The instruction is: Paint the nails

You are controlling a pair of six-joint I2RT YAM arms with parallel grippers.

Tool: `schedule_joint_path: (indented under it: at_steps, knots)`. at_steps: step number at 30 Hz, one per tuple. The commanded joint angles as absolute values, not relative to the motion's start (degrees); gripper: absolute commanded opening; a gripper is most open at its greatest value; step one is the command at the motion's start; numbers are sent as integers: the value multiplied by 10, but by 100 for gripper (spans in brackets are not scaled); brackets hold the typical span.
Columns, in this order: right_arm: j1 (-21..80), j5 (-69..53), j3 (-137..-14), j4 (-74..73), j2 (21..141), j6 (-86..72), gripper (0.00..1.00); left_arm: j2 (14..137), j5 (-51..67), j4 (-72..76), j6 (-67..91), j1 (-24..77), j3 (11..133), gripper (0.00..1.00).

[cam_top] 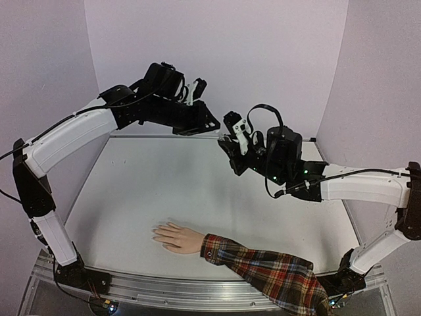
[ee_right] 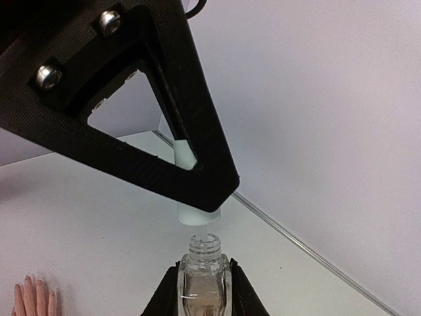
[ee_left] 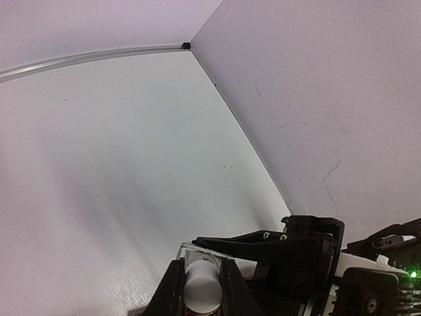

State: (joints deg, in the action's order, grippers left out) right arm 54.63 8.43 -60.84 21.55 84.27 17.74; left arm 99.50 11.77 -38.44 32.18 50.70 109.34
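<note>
The pale hand [cam_top: 176, 237] with a red plaid sleeve [cam_top: 270, 271] lies flat on the table near the front, and its tiny nails [cam_top: 156, 232] point left. Its fingertips also show at the lower left of the right wrist view [ee_right: 31, 296]. My right gripper [ee_right: 204, 284] is shut on a small clear glass bottle [ee_right: 204, 280] with an open threaded neck, held upright high above the table. My left gripper [ee_left: 200, 276] is shut on the white cap [ee_right: 195, 212], which hovers just above the bottle neck with its stem in the opening. Both grippers meet at the back centre, left [cam_top: 209, 125] and right [cam_top: 230, 146].
The white table [cam_top: 145, 184] is walled by pale lilac panels at the back and both sides [cam_top: 217, 52]. The sleeved arm crosses the front right corner near the right arm's base [cam_top: 348, 276].
</note>
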Motion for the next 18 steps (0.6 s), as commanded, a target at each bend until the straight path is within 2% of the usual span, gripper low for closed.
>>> schedule_joint_path:
  at_steps: [1,18]
  knots:
    - [547,89,-610,257,830,179,0,972,104,-362,327,508,1089,0]
    - [547,80,-587,288,815,170,0,961,67,-388,309,508,1102,0]
